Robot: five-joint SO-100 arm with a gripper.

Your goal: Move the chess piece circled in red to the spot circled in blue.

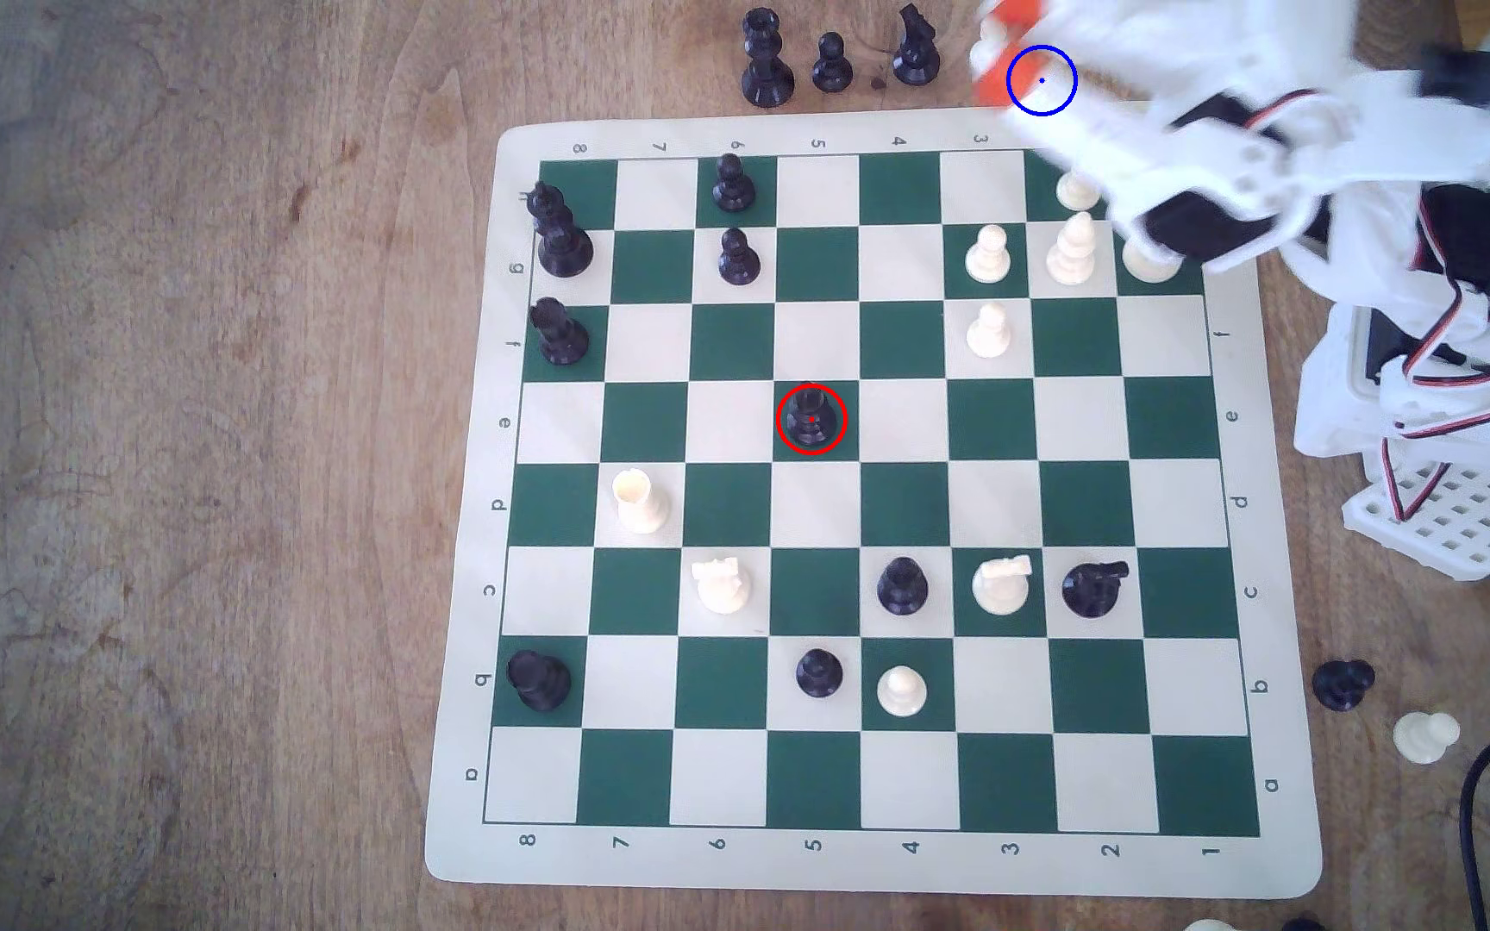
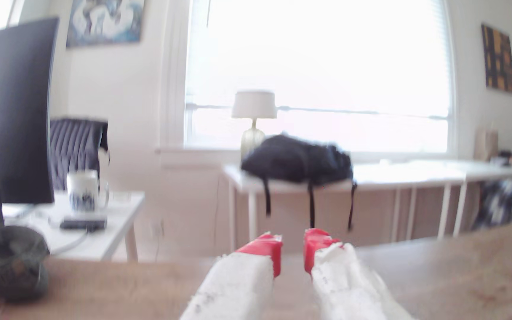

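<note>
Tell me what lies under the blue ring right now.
The blue ring sits over the blurred white arm and the orange-tipped gripper by the board's far edge. The wooden table beneath it is covered, so whether that spot is free cannot be seen.

A brown wooden table (image 1: 186,448) carries a green-and-cream chess mat (image 1: 867,859); three black pieces (image 1: 831,63) stand just beside the gripper (image 1: 992,63).

A green-and-cream chessboard mat (image 1: 867,501) lies on the wooden surface (image 1: 186,465). 3 black pieces (image 1: 831,61) stand beyond its far edge. A lamp (image 2: 253,118) stands by the window (image 2: 325,74).
</note>
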